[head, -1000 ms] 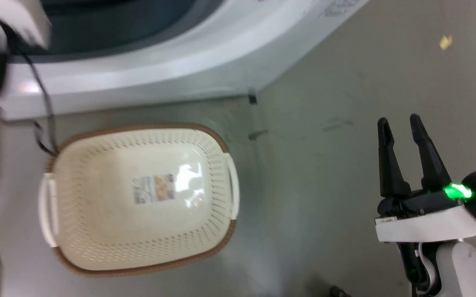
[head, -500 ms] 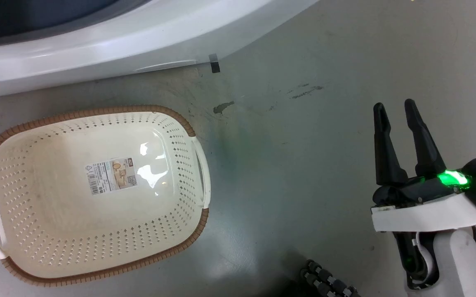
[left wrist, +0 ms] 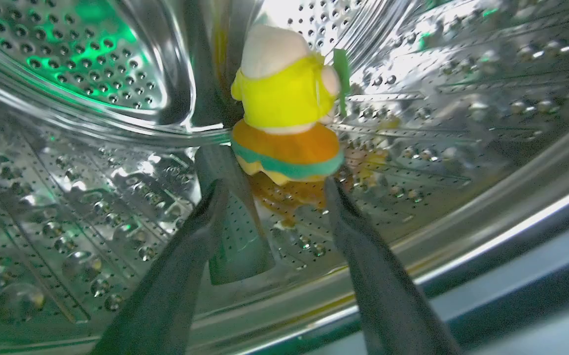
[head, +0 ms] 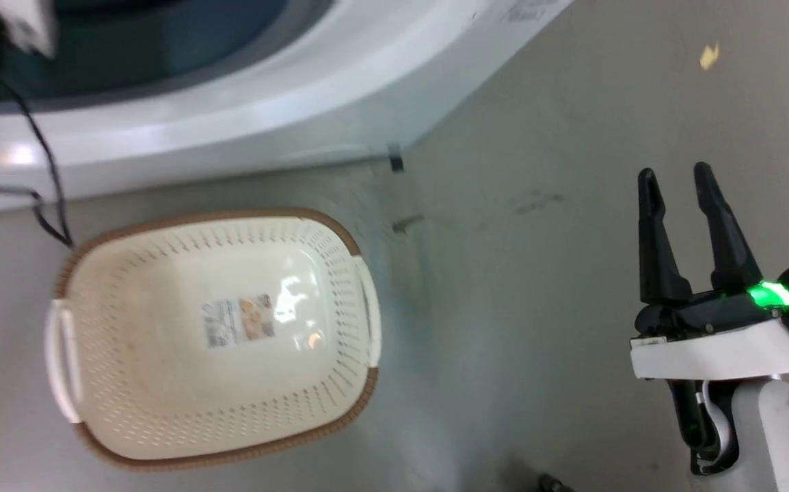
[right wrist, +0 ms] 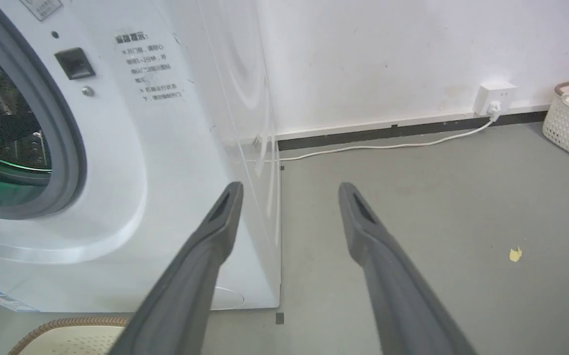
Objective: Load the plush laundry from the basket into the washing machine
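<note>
Inside the steel drum (left wrist: 92,64), the left gripper (left wrist: 274,183) has its two dark fingers (left wrist: 176,276) spread wide, with nothing between them. The hamburger plush toy (left wrist: 284,123) lies just past the tips, in line with the gap. Its bun end is nearest the gripper and its yellow body farther in, and it rests on the perforated drum wall beside a grey paddle (left wrist: 235,236). I judge it set free, since the jaws stand wide open and neither tip can be seen touching it. So deep a reach makes sense: a toy dropped at the lip could roll back out.

In the head view, well to the left of the right gripper (head: 675,172), the cream laundry basket (head: 210,216) sits on the floor (head: 538,307) just before the washing machine (head: 230,130). Only its paper label (head: 238,321) is on its bottom. Set that close, it makes for a short carry.

The right gripper hangs over the floor, fingers parted and empty, apparently parked clear of the door opening. In its wrist view the grey gasket (right wrist: 65,128) is off to its left, and a wall socket (right wrist: 495,92) is far ahead to its right.
</note>
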